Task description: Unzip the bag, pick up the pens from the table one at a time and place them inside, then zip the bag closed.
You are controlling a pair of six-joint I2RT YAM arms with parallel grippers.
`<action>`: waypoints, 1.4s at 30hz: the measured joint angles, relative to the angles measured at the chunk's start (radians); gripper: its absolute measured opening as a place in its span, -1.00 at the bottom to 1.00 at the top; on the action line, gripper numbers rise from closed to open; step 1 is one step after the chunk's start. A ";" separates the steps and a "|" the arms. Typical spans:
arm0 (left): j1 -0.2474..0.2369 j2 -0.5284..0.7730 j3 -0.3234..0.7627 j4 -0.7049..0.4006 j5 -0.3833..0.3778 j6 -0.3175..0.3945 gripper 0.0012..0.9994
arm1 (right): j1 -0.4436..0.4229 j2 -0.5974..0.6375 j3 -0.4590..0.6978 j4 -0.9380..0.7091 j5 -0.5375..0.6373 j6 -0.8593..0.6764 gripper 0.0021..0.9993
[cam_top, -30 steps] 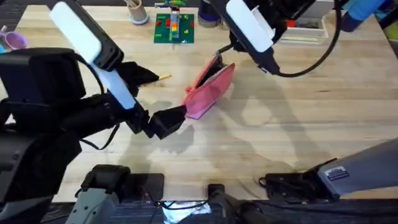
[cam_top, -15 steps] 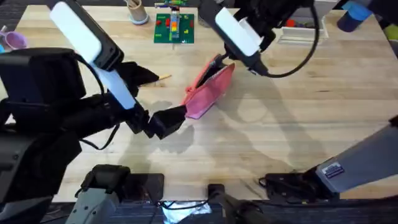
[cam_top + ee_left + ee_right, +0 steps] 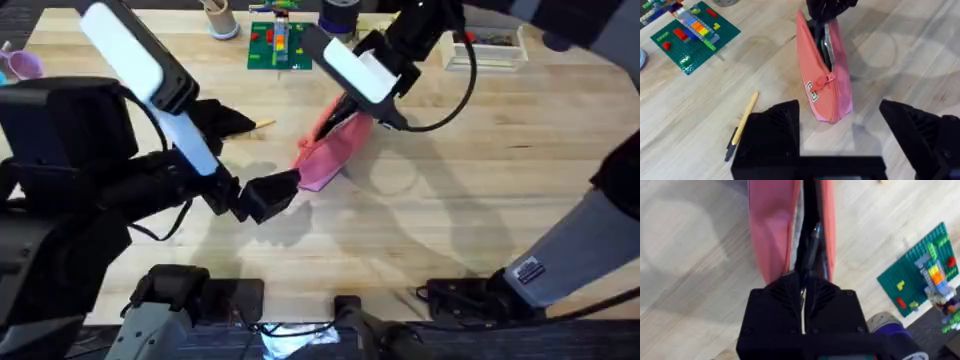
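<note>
I see the pink bag (image 3: 824,75) lying unzipped mid-tabletop (image 3: 480,200), a small tag near its zip pull too blurred for me to read. My right hand (image 3: 802,287) is pressed together on the black pen (image 3: 811,245), poking it into the opening. My left hand (image 3: 840,132) is spread just beside the bag's near end. The tan-yellow pen (image 3: 742,125) lies alongside.

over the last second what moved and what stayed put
The right end effector lowered toward the pink pouch and now hangs over its open zip, fingers closed on a black pen pointing into the opening. The left end effector kept its place, open at the pouch's near end. The pouch and the tan pen lie where they did.
</note>
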 joint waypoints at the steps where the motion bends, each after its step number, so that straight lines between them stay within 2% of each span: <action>1: 0.000 0.000 0.000 0.000 0.000 0.000 0.99 | 0.006 0.003 0.000 0.000 0.000 0.000 -0.94; 12: 0.000 0.000 0.000 0.000 0.000 0.000 0.99 | 0.083 0.017 0.000 0.000 -0.003 0.000 -0.94; 16: 0.000 0.000 0.000 0.000 0.000 0.000 0.99 | 0.098 0.017 0.000 0.000 -0.064 0.000 -0.94; 22: 0.000 0.000 0.000 0.000 0.000 0.000 0.99 | 0.106 0.017 0.000 -0.005 -0.135 0.000 -0.94; 34: 0.000 0.000 0.000 0.000 0.000 0.000 0.99 | 0.106 0.018 0.000 -0.042 -0.154 0.000 -0.94; 42: 0.000 0.000 0.000 0.000 0.000 0.000 0.99 | 0.106 0.092 0.000 -0.037 -0.165 0.000 -0.94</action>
